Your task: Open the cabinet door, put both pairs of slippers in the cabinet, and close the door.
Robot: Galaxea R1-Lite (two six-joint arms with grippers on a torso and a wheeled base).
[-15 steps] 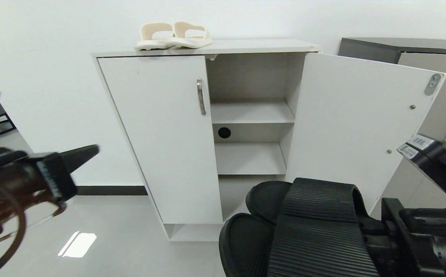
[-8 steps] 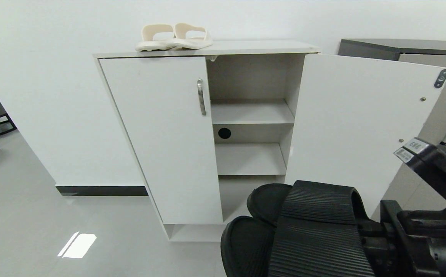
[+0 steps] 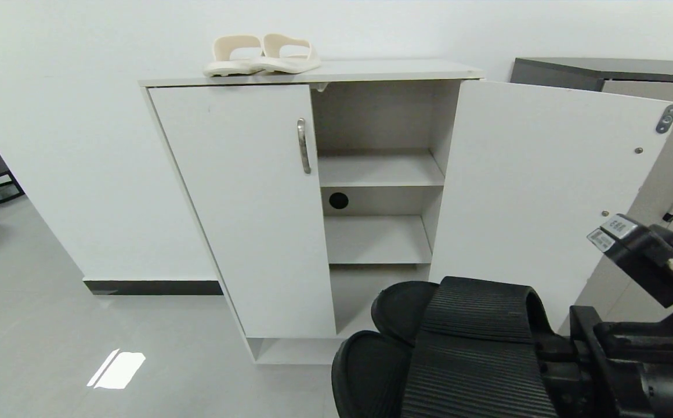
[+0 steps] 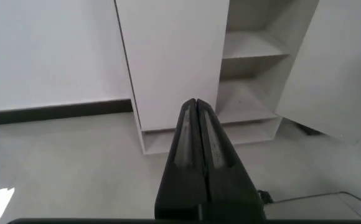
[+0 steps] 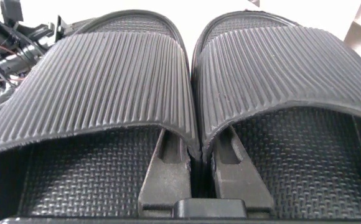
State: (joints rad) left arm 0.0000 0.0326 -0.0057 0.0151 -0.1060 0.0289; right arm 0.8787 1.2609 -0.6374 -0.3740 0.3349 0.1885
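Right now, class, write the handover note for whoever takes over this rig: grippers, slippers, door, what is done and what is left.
Left gripper: jaws shut, holding nothing.
Right gripper: shut on the black slippers, low in front of the cabinet.
Beige slippers lie on top of it.
Done: right door open.
Left: shelve both pairs, close the door.

Bright, even room light. One glare patch on the glossy floor. Grey shade inside the cabinet; head-view verticals splay outward.
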